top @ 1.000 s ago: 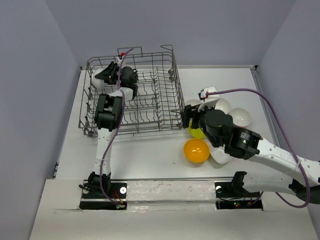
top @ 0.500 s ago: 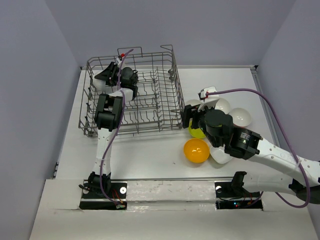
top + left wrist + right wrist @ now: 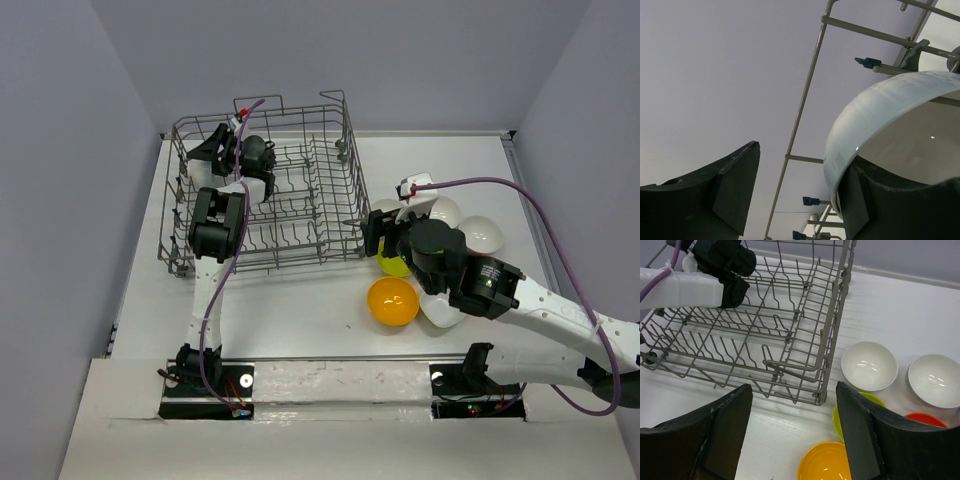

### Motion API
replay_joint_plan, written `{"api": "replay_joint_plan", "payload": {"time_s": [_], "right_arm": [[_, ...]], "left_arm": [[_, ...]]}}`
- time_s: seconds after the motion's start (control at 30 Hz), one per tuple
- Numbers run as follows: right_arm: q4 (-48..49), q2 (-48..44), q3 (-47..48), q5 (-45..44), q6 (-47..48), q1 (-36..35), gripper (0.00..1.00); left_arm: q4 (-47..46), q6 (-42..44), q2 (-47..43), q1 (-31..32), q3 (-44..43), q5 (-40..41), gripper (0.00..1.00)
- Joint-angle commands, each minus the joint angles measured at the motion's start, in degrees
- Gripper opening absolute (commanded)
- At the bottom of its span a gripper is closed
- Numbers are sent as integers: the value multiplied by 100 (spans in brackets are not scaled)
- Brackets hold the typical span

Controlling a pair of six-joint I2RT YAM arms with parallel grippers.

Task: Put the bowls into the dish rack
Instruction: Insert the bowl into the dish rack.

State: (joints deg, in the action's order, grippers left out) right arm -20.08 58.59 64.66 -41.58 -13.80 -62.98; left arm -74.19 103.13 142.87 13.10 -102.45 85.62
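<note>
Since one second ago, the left tool [image 3: 805,162] has opened its fingers, while the right arm has kept its place. The left tool's fingers stand wide apart. A white bowl [image 3: 900,135] sits on its edge just beside one finger [image 3: 900,210], with its hollow side turned to that finger. I cannot tell if they touch, and the tool does not clamp it. Behind the bowl are the rack's wires and the grey wall.

The rack stands on the left part of the counter [image 3: 300,300]. The right tool [image 3: 792,440] hangs over the counter beside the rack's near right corner, its fingers spread wide and nothing between them.

The other bowls lie on the counter to the right of the rack, close together:
- four white ones [image 3: 869,366] [image 3: 935,380]
- a lime one [image 3: 392,264], partly under the right tool
- an orange-yellow one [image 3: 822,462] nearer the arm bases
- a red one [image 3: 927,420], of which only a part shows
</note>
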Motion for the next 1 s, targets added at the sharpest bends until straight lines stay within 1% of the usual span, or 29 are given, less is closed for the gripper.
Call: {"api": "replay_joint_plan", "payload": {"time_s": [0.0,0.03,0.17,0.27,0.47,0.5,0.6,0.73,0.97], "right_arm": [[215,-5,-24,-78,36,-4,73],[215,-5,-24,-78,44,-4,73],[215,-5,-24,-78,44,-4,73],[215,12,-33,-69,44,-4,73],[223,30,-24,-61,53,-4,73],[215,30,-33,-60,53,-4,73],[215,21,-33,-69,71,-4,74],[215,30,-33,-52,71,-4,74],[223,56,-24,-34,88,-4,74]], "left_arm": [[-2715,-232,-242,43,94,438,75],[-2714,-250,-242,43,103,438,75],[-2548,-398,-303,52,94,411,81],[-2285,-557,-382,61,112,385,82],[-1380,-1321,-610,96,261,262,88],[-1091,-1574,-646,113,313,244,89],[-669,-1840,-743,148,358,192,91],[-263,-2226,-857,201,410,121,93],[132,-2481,-980,254,472,69,97]]}}
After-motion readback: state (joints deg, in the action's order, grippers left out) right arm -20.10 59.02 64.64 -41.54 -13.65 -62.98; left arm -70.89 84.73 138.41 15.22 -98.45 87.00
